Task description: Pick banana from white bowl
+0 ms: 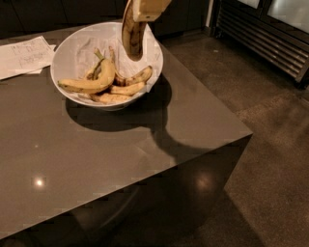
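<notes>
A dark, glossy desk [145,149] fills the near left of the scene, with a dim speckled floor [275,144] to the right and a slatted metal unit [263,41] at the far right.

The gripper [145,9] sits at the far top edge, above the right side of the white bowl [72,50], and is clamped on the upper end of the banana [133,36]. The banana hangs straight down from the gripper, its brown-streaked tip pointing into the bowl. It is clear of the fruit below and apart from it, though its tip shows well below the bowl's far rim.

The other bananas [94,83] lie heaped in the bowl's near half — a cleaner yellow one on top and shorter ones to its right. A handwritten paper sheet [24,55] lies on the desk just left of the bowl.

By my reading, the grasp is made and the lift is mostly done — what is left is to carry the banana fully clear of the bowl.
</notes>
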### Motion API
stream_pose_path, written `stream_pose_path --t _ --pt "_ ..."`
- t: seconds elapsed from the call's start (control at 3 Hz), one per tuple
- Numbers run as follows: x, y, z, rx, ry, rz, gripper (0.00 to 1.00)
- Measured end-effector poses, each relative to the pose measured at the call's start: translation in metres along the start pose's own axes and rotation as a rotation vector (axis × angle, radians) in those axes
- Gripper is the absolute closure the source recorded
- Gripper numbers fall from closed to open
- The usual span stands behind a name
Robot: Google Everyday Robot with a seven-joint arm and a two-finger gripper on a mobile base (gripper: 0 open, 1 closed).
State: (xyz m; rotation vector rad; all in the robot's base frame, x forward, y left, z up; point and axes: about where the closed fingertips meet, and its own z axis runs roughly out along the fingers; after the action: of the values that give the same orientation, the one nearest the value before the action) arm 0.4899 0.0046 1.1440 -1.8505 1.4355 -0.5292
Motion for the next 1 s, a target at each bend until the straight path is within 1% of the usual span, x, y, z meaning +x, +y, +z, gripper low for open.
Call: stream_pose_path --t 0.67,1.0 --pt "0.000 0.000 0.000 0.000 0.000 0.000 1.00" --pt "0.005 0.021 0.002 -0.005 -0.039 0.069 1.00"
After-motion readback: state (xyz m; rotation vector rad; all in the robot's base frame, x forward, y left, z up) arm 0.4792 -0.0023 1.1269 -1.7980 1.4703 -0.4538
